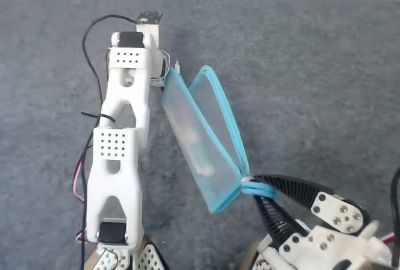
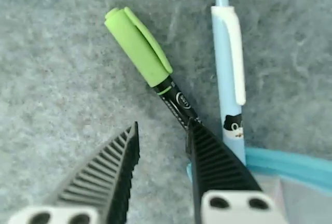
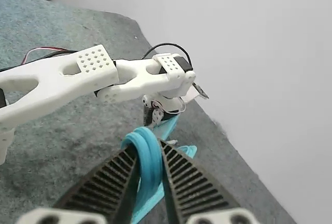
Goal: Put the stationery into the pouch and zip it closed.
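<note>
Left gripper (image 2: 163,126), nearest: fingers apart, nothing between them, only grey mat (image 2: 52,79) in the gap. Green-capped marker (image 2: 139,45) lies flat just ahead, its long axis slanting away from the jaws. Its dark barrel end sits against the tip of one finger, outside the gap. Blue pen (image 2: 228,63) lies beside the marker, on the side away from the gap, near end at the rim of the pouch (image 1: 206,135). Both pieces are outside the pouch.

High view: pouch stands on edge at centre frame, mouth spread toward upper left, by the left arm's wrist. Right gripper (image 1: 253,189), lower right, is clamped on the pouch's blue loop (image 3: 148,154).

Judgement: the left arm is nearer. It likely needs a sideways shift to straddle the marker's barrel before closing.
</note>
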Motion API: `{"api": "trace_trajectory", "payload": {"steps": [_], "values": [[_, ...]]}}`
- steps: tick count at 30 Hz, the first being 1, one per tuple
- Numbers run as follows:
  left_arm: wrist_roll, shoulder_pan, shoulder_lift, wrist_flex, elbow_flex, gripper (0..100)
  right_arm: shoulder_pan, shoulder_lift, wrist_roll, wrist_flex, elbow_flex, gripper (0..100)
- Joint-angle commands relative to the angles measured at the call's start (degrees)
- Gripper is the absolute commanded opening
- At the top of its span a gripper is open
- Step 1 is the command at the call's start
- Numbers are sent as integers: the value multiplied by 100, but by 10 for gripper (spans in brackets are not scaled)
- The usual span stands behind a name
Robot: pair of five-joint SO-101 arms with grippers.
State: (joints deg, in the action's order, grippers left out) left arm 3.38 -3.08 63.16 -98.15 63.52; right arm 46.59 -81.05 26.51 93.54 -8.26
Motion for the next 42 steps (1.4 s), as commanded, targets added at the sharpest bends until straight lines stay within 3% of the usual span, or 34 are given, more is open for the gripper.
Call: {"api": "trace_trajectory", "payload": {"steps": [1, 6, 14, 28, 35, 42], "values": [[-141, 123, -44, -237, 163, 142, -365, 84, -53, -180, 202, 7], [-132, 88, -44, -246, 163, 141, -919, 92, -53, -541, -273, 7], [-105, 97, -53, -229, -347, 141, -3248, 101, -97, -2624, -2532, 7], [114, 79, -44, -237, -374, 141, -4646, 3125, -1073, -4488, -2936, 7], [97, 35, -53, -246, -374, 141, -4734, 4356, -1196, -4655, -2101, 7], [-18, 62, -536, -229, -884, 141, -3899, 5086, -1679, -4558, -1029, 7]]}}
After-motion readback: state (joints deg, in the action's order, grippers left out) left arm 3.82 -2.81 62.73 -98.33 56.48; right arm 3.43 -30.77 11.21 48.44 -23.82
